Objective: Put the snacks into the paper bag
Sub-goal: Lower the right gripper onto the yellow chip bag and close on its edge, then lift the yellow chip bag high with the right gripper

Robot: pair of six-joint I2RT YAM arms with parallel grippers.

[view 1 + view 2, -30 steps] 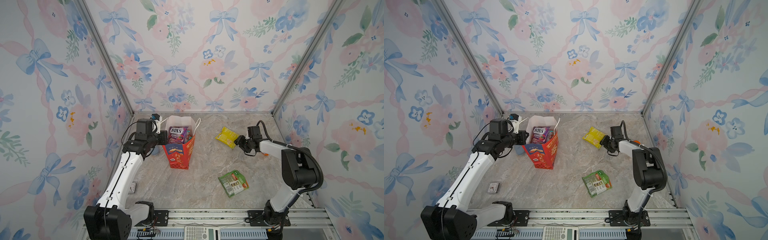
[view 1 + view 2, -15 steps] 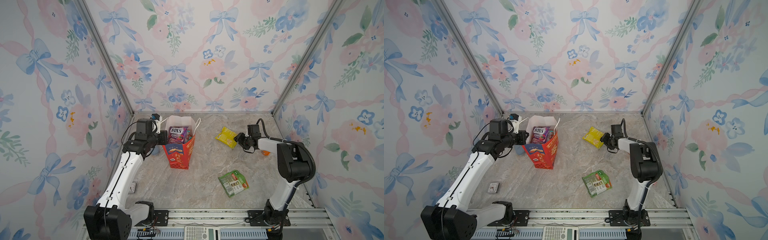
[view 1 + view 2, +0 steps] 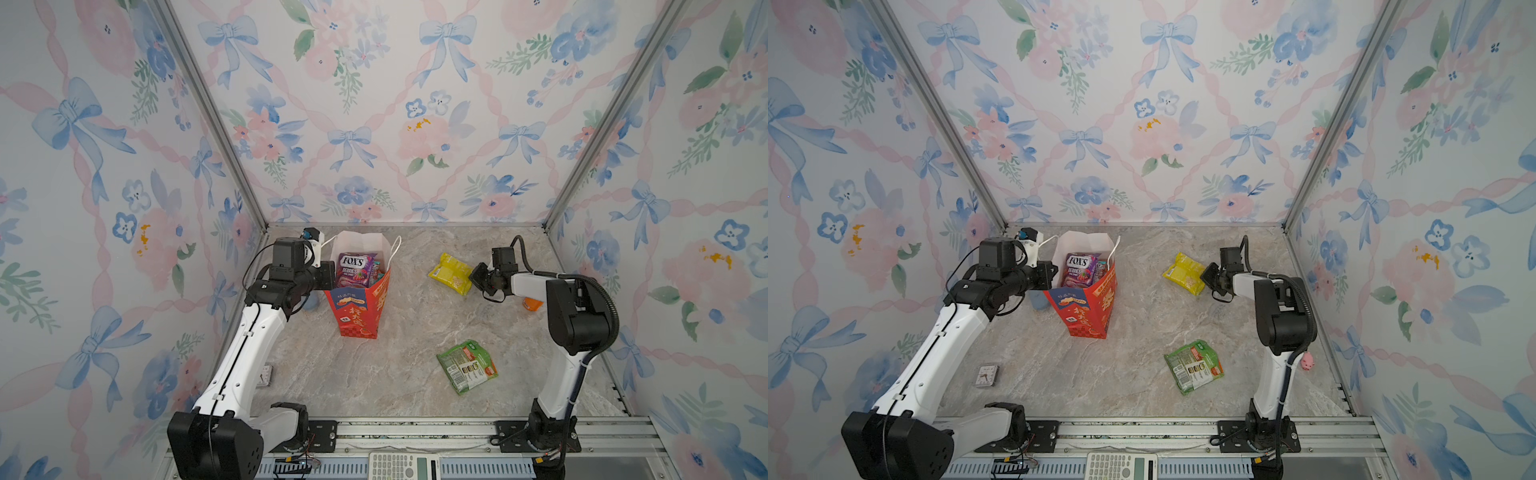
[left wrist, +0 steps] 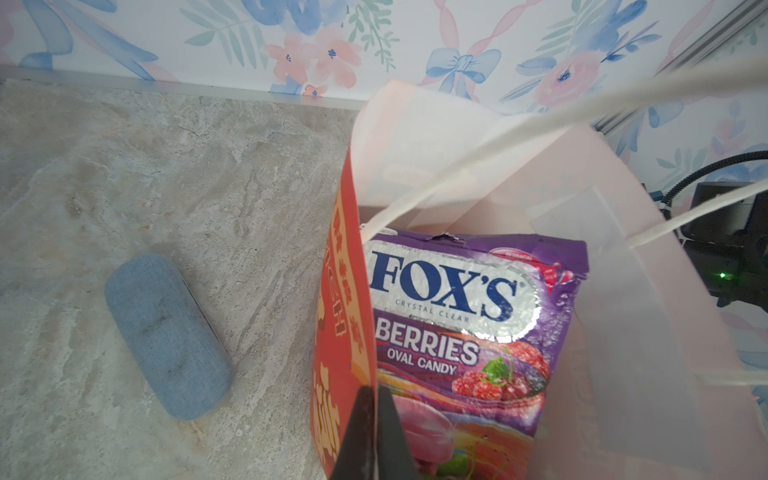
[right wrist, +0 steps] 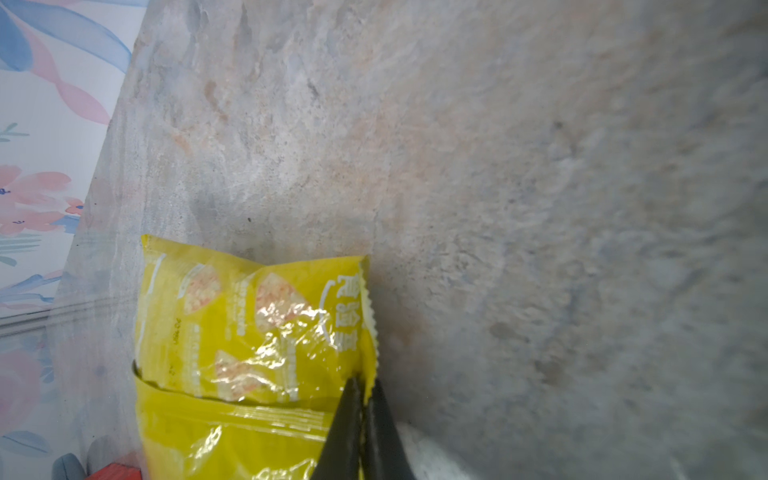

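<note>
**Both claws clamped: one bag, one packet**

Nearest the rail, a flat green plastic snack packet (image 3: 467, 366) lies on the marbled tabletop (image 3: 395, 386), well apart from the upright red paper gift bag (image 3: 357, 309). Further back, the left gripper (image 4: 371, 392) is pinched tight on the bag's red wall; a glossy purple FOX'S packet (image 4: 457, 324) stands inside. The right gripper (image 5: 363, 386) is closed on the crimped edge of a yellow plastic packet (image 5: 249, 316), which seems to rest on the table.

A blue fabric case (image 4: 166, 336) and small clock (image 3: 987, 376) lie near the desk's (image 3: 1142, 332) left edge, a pink pig toy (image 3: 1308, 361) at its right edge.
</note>
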